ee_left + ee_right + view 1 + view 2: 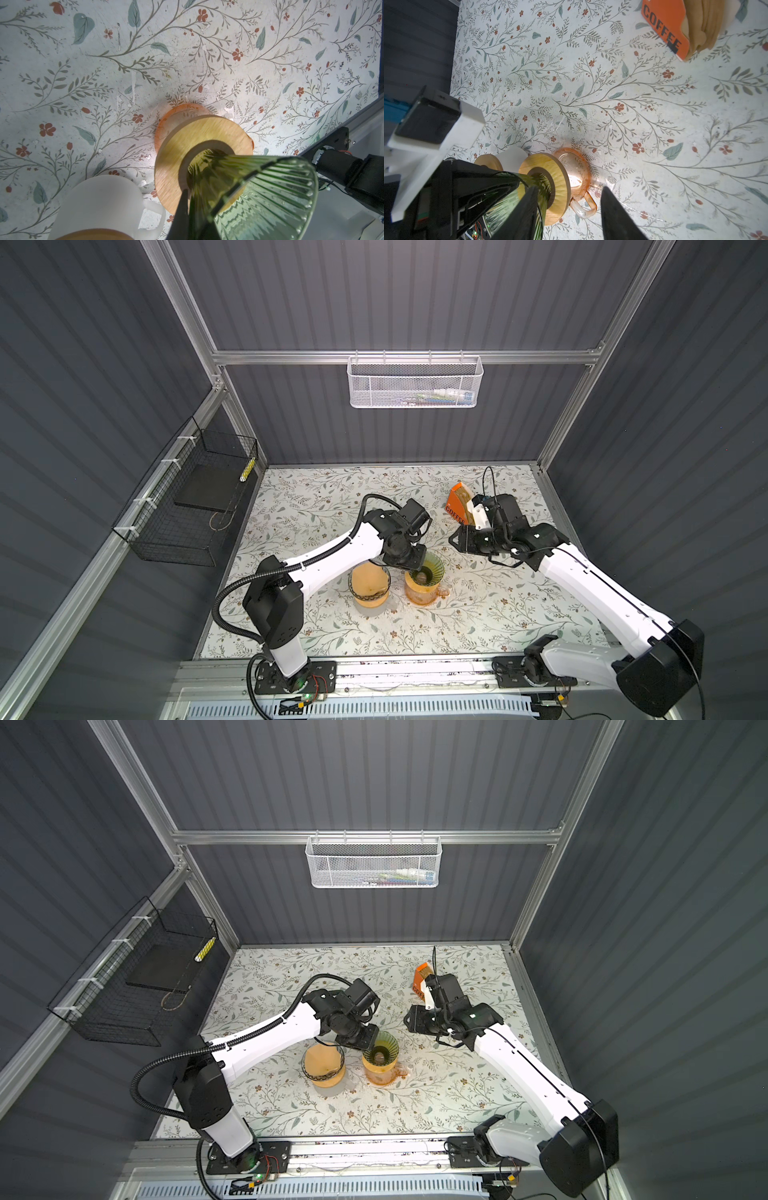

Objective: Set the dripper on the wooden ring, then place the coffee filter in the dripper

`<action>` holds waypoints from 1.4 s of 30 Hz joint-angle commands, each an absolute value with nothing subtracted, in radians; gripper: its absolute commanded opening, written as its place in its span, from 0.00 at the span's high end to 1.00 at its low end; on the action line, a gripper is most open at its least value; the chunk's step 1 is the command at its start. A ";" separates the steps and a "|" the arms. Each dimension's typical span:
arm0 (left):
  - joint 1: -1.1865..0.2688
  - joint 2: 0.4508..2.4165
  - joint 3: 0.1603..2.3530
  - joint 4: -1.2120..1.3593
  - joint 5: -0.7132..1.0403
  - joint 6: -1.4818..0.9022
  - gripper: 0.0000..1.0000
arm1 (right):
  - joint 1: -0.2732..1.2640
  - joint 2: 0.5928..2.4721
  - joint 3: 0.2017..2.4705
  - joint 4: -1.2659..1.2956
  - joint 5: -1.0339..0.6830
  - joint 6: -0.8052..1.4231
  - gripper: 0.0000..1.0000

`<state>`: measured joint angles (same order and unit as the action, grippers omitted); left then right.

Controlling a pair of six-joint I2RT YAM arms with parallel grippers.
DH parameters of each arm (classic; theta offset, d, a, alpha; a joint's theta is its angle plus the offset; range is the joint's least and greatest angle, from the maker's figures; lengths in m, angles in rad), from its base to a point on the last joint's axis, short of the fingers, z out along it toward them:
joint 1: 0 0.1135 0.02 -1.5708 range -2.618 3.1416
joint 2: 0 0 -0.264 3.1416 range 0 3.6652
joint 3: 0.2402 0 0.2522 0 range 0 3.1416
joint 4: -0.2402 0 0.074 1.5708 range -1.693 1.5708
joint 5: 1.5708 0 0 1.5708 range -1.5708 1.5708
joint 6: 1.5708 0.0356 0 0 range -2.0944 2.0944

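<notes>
The left claw point(415, 561) is clamped shut on the rim of the green ribbed dripper point(270, 187). The dripper's cone shows bare glass inside and sits in a wooden collar point(187, 135) on an orange glass cup point(424, 593) with a handle, near the middle of the worktop point(498, 614).

Just beside it stands a white frosted cup point(99, 207) carrying a second dripper point(370, 578). Its inside looks tan, but I cannot tell whether that is paper or its collar.

The right claw point(571, 188) hangs above the worktop near the orange cup, its jaws parted with nothing between them.

The brown coffee filters point(704, 27) are stacked in the orange holder point(662, 27) lettered COFFEE, toward the back of the worktop, a little right of centre, well apart from the green dripper.

A white mesh basket point(415, 383) on the back rail holds a few small items, too blurred to name. A black wire basket point(183, 526) on the left wall holds a dark flat slab point(208, 487).
</notes>
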<state>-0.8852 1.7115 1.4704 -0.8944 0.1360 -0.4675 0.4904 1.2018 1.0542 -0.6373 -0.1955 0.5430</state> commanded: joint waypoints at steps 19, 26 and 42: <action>-0.891 1.736 1.456 -0.891 0.104 -0.476 1.00 | 0.696 1.210 1.011 -0.674 -0.100 0.569 0.59; -0.891 1.744 1.459 -0.894 0.098 -0.473 1.00 | 0.719 1.225 0.997 -0.665 -0.124 0.584 0.68; -0.891 1.749 1.477 -0.894 0.097 -0.466 1.00 | 0.729 1.261 0.973 -0.644 -0.138 0.609 0.90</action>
